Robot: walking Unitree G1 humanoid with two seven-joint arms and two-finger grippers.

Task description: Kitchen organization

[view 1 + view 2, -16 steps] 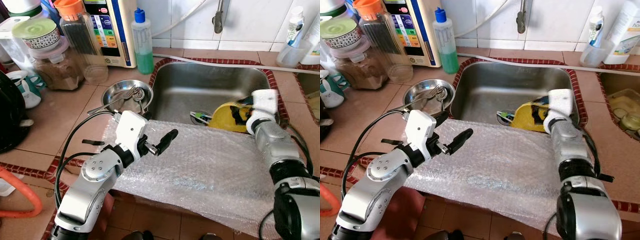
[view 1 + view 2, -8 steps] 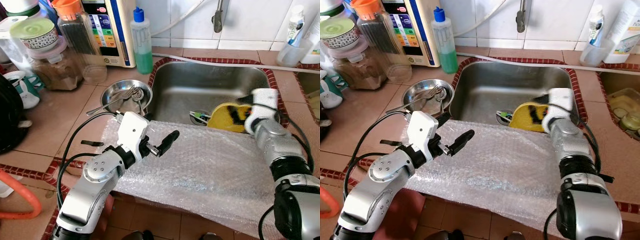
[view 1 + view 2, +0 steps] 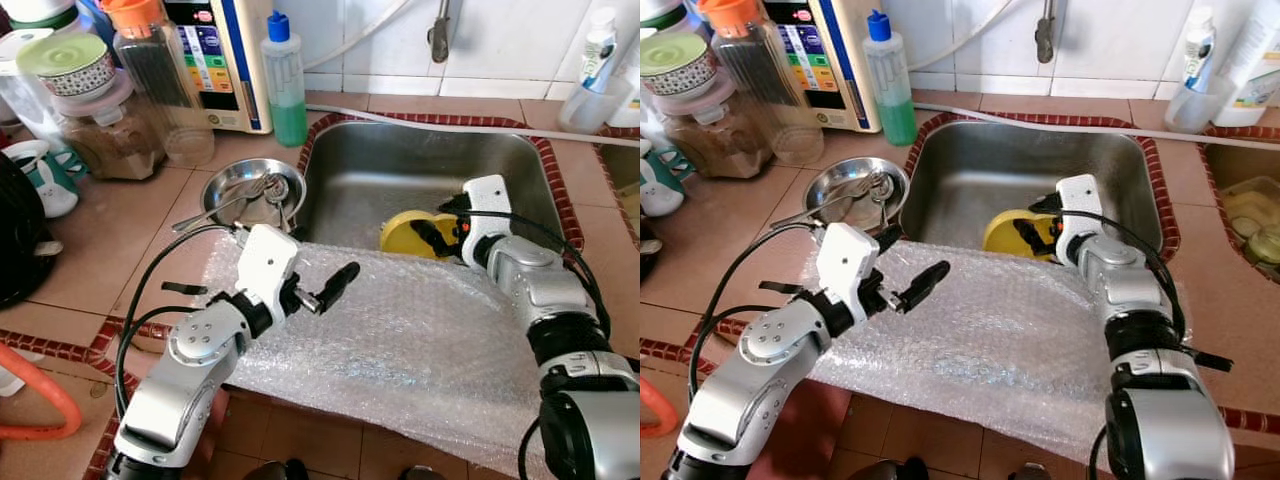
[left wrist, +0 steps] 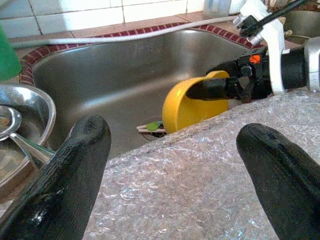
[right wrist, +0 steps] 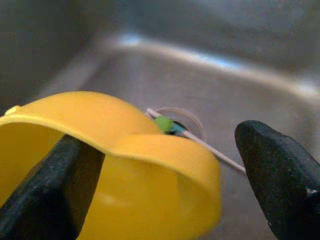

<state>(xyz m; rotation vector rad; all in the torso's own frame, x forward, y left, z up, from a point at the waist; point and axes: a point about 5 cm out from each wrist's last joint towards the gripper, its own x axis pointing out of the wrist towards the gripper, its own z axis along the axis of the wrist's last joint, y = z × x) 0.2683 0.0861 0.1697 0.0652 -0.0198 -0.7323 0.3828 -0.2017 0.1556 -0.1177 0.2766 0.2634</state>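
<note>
1. The right gripper [image 3: 432, 232] is down in the steel sink [image 3: 380, 170], its fingers spread wide. One finger [image 5: 47, 195] lies inside the yellow bowl [image 3: 405, 232] and the other [image 5: 285, 175] is outside it, so the rim sits between them but is not clamped.

2. The left gripper [image 3: 325, 290] hovers over the bubble wrap [image 3: 420, 350] spread across the counter's front edge and the near lip of the sink. Its fingers are also wide apart and carry nothing.

3. The yellow bowl is smooth plastic with a thin rim and appears empty. It is tipped up on its side, against the sink's near wall, just beside the drain. A thin white stick with a green and blue bit [image 5: 167, 124] lies at the drain behind it.

4. Risks, as I judge them:
   - The rim is thin and slick, so if the fingers close off-centre the bowl could pivot out and clatter back into the sink.
   - On the way up, the bowl or wrist could catch the overhanging bubble wrap and drag the sheet.
   - A dragged sheet could disturb the steel dish of cutlery [image 3: 252, 190] near its corner.

5. A green soap bottle [image 3: 285, 85] and storage jars [image 3: 115, 120] stand well apart on the tiled counter [image 3: 120, 240].
</note>
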